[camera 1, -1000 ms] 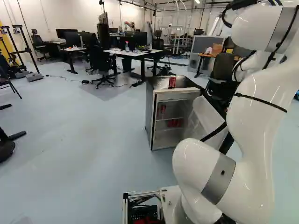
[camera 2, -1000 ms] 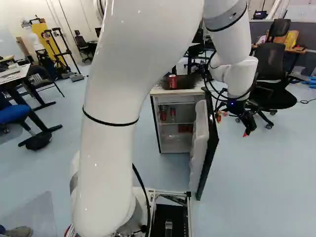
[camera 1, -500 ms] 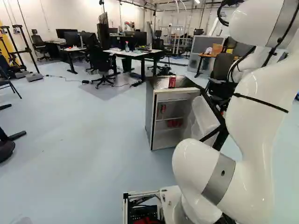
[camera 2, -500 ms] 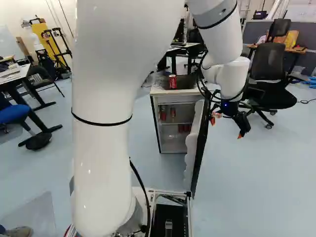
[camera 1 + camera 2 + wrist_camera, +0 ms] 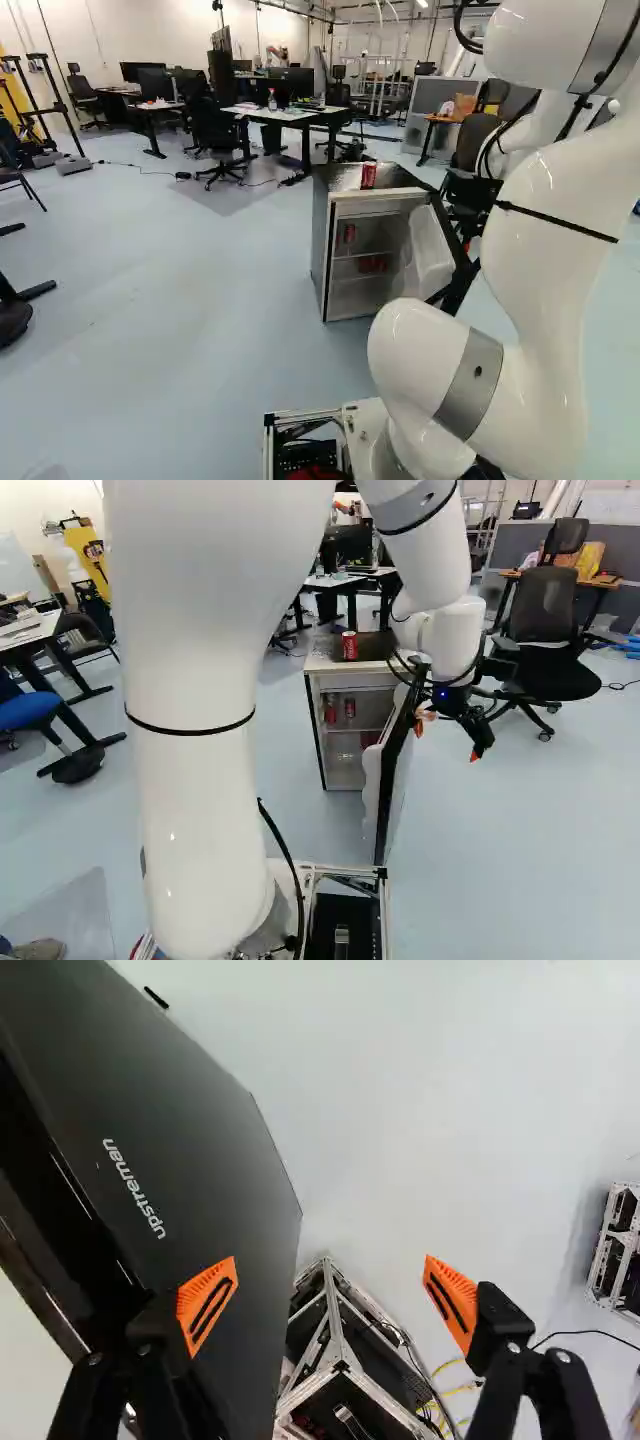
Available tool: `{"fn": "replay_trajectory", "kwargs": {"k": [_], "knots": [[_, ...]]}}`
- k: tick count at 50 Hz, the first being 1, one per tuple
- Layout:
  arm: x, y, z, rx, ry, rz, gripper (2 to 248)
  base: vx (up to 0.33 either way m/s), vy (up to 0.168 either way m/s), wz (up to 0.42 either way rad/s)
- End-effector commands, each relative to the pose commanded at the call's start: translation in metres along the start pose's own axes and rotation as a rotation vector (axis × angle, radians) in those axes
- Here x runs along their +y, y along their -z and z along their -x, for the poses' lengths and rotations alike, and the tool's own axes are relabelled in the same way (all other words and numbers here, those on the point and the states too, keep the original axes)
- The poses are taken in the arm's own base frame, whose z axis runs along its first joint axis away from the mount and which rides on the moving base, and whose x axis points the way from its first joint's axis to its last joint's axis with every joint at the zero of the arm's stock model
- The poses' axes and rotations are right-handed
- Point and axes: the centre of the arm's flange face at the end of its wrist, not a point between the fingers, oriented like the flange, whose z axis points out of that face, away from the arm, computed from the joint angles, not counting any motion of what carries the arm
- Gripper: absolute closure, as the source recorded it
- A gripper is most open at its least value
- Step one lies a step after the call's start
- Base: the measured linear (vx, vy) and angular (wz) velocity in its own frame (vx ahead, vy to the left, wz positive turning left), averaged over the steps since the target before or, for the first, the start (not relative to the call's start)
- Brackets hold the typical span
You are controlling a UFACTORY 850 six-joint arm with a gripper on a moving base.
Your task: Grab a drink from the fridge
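**Pincer point(image 5: 446, 742) spread wide outside the open fridge point(image 5: 321, 240), nothing in hold**

The fridge stands ahead of the base with its door point(image 5: 384, 795) swung out toward it. The drinks are inside: red cans point(image 5: 350, 708) stand on the upper shelf, and more red ones point(image 5: 372, 264) show lower down, too partly seen to count. Another red can point(image 5: 349, 645) is upright on the fridge's top.

The arm point(image 5: 190, 810) reaches over to the outer side of the door, away from the shelves. In the wrist view the pincer's two fingers are far apart with orange pads point(image 5: 207, 1305), and hold nothing. One finger shows against the door's dark front; whether it touches I cannot tell. The other shows over the pale floor point(image 5: 400, 1140). Between and beyond them is part of a metal-framed base point(image 5: 345, 1355). An office chair point(image 5: 545, 610) stands beyond the pincer.
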Motion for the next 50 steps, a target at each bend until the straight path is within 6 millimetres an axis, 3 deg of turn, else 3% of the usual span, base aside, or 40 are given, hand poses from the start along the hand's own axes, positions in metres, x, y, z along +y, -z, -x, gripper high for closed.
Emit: {"fn": "replay_trajectory", "kwargs": {"k": [50], "knots": [[-0.054, 0.010, 0.041, -0.016, 0.176, 0.022, 3, 0.000, 0.000, 0.000]]}}
